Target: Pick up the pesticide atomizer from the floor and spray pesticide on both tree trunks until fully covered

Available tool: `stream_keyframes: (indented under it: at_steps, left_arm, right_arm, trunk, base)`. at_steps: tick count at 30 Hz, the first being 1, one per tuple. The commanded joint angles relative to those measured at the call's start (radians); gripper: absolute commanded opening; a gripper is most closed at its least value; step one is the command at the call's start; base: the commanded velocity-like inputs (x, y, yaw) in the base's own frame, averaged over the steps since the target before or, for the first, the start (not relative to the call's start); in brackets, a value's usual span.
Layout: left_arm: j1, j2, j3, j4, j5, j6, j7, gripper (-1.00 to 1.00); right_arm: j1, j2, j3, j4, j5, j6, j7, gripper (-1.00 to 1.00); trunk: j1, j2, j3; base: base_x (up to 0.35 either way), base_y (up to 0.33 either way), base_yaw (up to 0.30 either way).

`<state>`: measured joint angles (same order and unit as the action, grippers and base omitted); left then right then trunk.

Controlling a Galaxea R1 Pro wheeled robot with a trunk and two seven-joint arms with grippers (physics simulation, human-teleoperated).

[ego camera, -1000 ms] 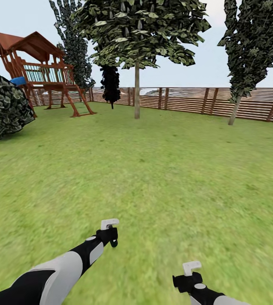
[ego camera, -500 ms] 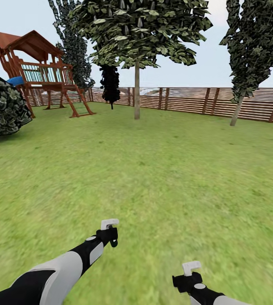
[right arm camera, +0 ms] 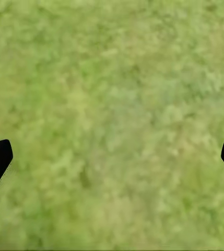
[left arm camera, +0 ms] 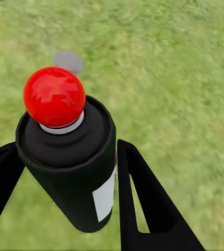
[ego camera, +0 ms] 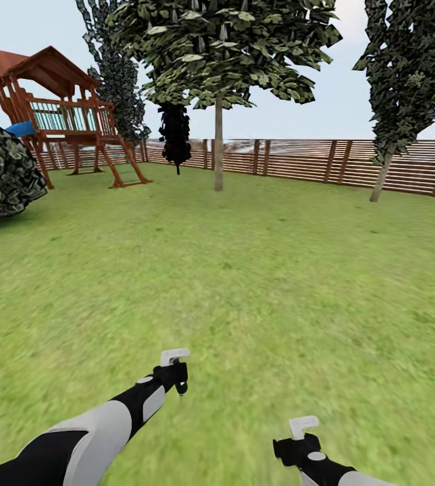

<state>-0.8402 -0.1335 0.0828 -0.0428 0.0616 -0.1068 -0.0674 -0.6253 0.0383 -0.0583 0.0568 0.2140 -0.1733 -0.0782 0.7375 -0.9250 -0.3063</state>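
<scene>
Left gripper (left arm camera: 65, 172) clamped on pesticide atomizer (left arm camera: 72, 162) — tree trunk (ego camera: 218, 145) far ahead across lawn. Right gripper (right arm camera: 112, 157) wide apart, empty. Risk: spraying too early — mist falls short.

Matt plastic, rough bark and slatted wood

We see the pesticide atomizer (left arm camera: 72, 167) as matt black plastic with a glossy red nozzle tip (left arm camera: 54, 96) and a papery white label (left arm camera: 105, 195); the fence (ego camera: 325, 163) and playset (ego camera: 62, 115) look wooden, the tree trunk (ego camera: 218, 145) dull, the lawn (ego camera: 258, 270) soft and blurred.

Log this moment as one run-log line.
left gripper: shut on black red-tipped spray bottle | right gripper: open over lawn | broadleaf tree trunk: ahead
</scene>
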Motion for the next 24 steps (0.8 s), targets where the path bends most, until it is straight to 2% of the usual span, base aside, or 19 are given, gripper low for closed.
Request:
stream_keyframes:
  at_steps: [1, 24]
  left_arm:
    - [0.0, 0.0, 0.0, 0.0, 0.0, 0.0, 0.0, -1.0]
    - [0.0, 0.0, 0.0, 0.0, 0.0, -0.011, 0.0, -1.0]
  right_arm:
    - [0.0, 0.0, 0.0, 0.0, 0.0, 0.0, 0.0, 1.0]
    - [0.0, 0.002, 0.0, 0.0, 0.0, 0.0, 0.0, 1.0]
  trunk:
    - [0.0, 0.0, 0.0]
    - [0.0, 0.0, 0.0]
  base:
    - [0.35, 0.066, 0.0]
    - [0.35, 0.004, 0.0]
